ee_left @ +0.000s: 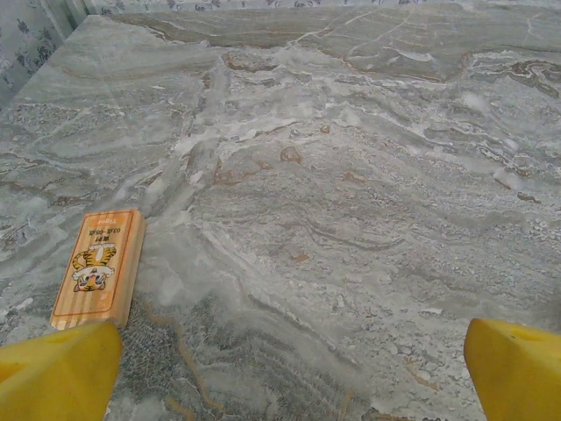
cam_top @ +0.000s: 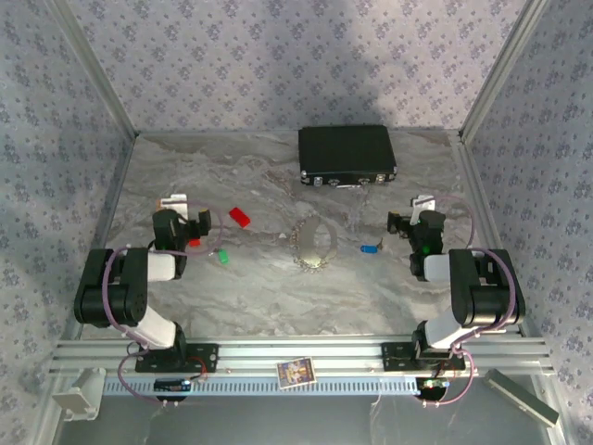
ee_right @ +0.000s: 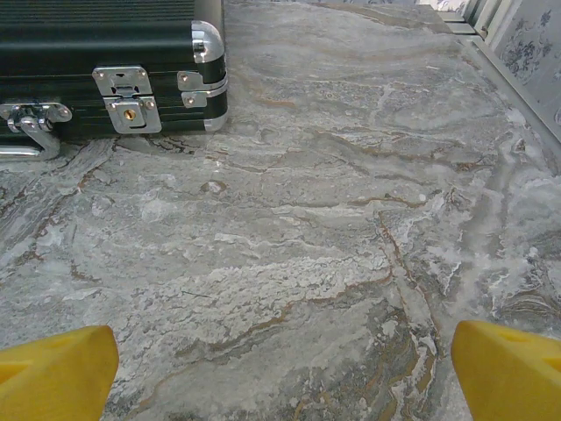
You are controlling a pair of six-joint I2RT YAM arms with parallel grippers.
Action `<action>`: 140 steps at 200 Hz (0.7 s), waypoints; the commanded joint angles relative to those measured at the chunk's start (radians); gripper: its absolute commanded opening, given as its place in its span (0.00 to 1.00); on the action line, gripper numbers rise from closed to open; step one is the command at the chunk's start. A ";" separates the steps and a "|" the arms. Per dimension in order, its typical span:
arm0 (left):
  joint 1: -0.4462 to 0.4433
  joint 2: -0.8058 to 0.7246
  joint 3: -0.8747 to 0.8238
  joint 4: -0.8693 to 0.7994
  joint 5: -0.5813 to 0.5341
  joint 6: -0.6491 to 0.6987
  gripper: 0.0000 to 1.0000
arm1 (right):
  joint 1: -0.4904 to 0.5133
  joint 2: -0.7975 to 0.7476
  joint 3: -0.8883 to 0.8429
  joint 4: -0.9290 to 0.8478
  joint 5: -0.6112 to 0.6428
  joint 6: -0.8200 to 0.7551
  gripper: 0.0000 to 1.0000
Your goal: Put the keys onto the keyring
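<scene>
The keyring (cam_top: 313, 246), a thin silvery oval loop, lies flat in the middle of the marble table. The green-headed key (cam_top: 220, 256) rests to its left and the blue-headed key (cam_top: 370, 248) to its right, both apart from the loop. My left gripper (cam_top: 183, 222) sits just up and left of the green key. In the left wrist view, the left gripper (ee_left: 289, 386) is open, its yellow fingertips (ee_left: 57, 373) wide apart over bare table. My right gripper (cam_top: 412, 222) is just right of the blue key. The right gripper (ee_right: 285, 386) is open too, with nothing between its fingertips (ee_right: 513, 373).
A black case (cam_top: 347, 154) with silver latches stands at the back centre; its corner (ee_right: 105, 61) lies ahead-left of the right gripper. Two red blocks (cam_top: 240, 216) (cam_top: 195, 243) lie near the left gripper. An orange block (ee_left: 98, 266) with a tiger label lies by the left fingertip.
</scene>
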 commanded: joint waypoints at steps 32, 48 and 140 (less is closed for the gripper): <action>0.007 -0.002 0.016 0.004 0.016 -0.011 1.00 | -0.007 -0.002 0.021 -0.004 -0.014 0.007 0.99; 0.007 -0.003 0.016 0.006 0.016 -0.010 1.00 | -0.008 -0.002 0.021 -0.004 -0.014 0.007 0.99; 0.009 -0.003 0.016 0.004 0.017 -0.010 1.00 | -0.013 -0.002 0.023 -0.007 -0.026 0.010 0.99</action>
